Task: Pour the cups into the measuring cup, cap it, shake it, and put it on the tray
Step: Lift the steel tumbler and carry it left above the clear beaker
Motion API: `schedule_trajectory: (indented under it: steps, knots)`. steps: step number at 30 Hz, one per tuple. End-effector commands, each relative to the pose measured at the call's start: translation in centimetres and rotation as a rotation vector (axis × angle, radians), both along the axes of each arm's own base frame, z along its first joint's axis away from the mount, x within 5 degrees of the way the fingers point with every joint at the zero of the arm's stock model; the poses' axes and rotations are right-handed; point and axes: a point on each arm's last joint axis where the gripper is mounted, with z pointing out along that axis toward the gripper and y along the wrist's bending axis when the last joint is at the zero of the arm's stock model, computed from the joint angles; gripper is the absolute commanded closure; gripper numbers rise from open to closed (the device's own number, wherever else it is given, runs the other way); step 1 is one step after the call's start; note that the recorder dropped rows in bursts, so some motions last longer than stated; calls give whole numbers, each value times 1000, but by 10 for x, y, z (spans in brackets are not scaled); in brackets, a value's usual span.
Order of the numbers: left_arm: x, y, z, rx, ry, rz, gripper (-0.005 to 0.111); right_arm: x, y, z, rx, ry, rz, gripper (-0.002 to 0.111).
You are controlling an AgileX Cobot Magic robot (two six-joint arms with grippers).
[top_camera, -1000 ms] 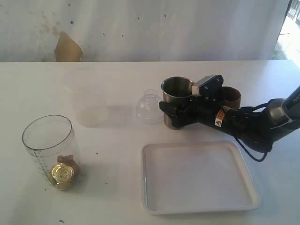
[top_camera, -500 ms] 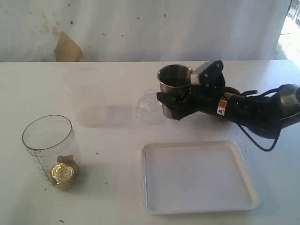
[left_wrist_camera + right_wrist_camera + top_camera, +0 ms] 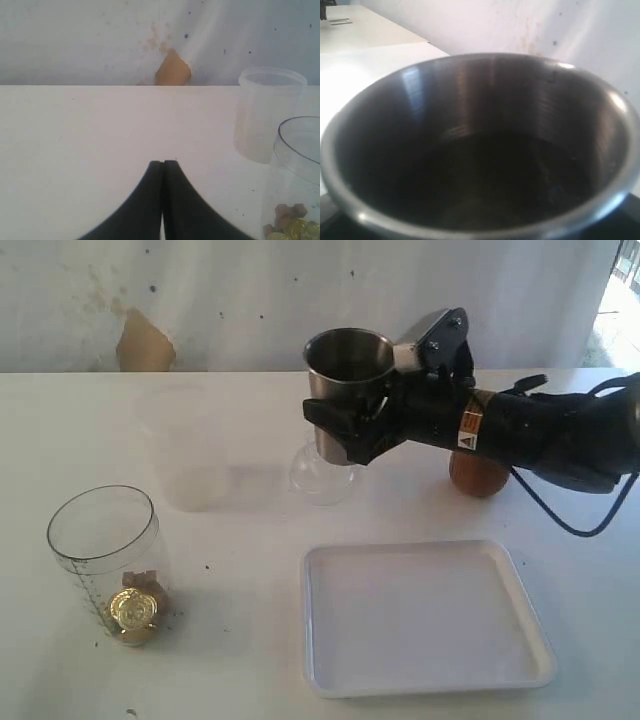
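Note:
My right gripper (image 3: 347, 433) is shut on the steel tumbler (image 3: 346, 375) and holds it upright in the air, above the clear dome lid (image 3: 321, 472). The tumbler's dark inside (image 3: 485, 165) fills the right wrist view and hides the fingers there. The brown wooden cup (image 3: 477, 473) stands on the table, partly hidden behind the right arm. At the front left stands the clear measuring cup (image 3: 104, 558), with gold coins and brown bits at its bottom. Its wall (image 3: 299, 165) also shows beside my left gripper (image 3: 163, 163), which is shut and empty. The white tray (image 3: 425, 680) lies at the front right.
A frosted translucent plastic cup (image 3: 190, 455) stands behind the measuring cup, also visible as the frosted cup (image 3: 269, 112) in the left wrist view. A white wall with a brown patch (image 3: 143, 342) closes off the far edge of the table.
My right gripper has lifted the steel tumbler off the table and carried it up and to the left, over the dome lid. The wooden cup now shows lower behind the arm. The left gripper is still.

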Motion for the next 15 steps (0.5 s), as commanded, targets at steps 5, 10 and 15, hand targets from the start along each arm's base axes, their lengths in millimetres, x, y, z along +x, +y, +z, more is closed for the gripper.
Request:
schedule_trajectory:
  steps: [5,10,15]
  knots:
    - [0,0,-1,-1,-2,-1,107,-12,55,28,24,8,97,108]
    - [0,0,-1,-1,-2,-1,107,-19,80,36,27,-17,161,108]
    - [0,0,-1,-1,-2,-1,107,-27,103,41,10,-23,198,108]
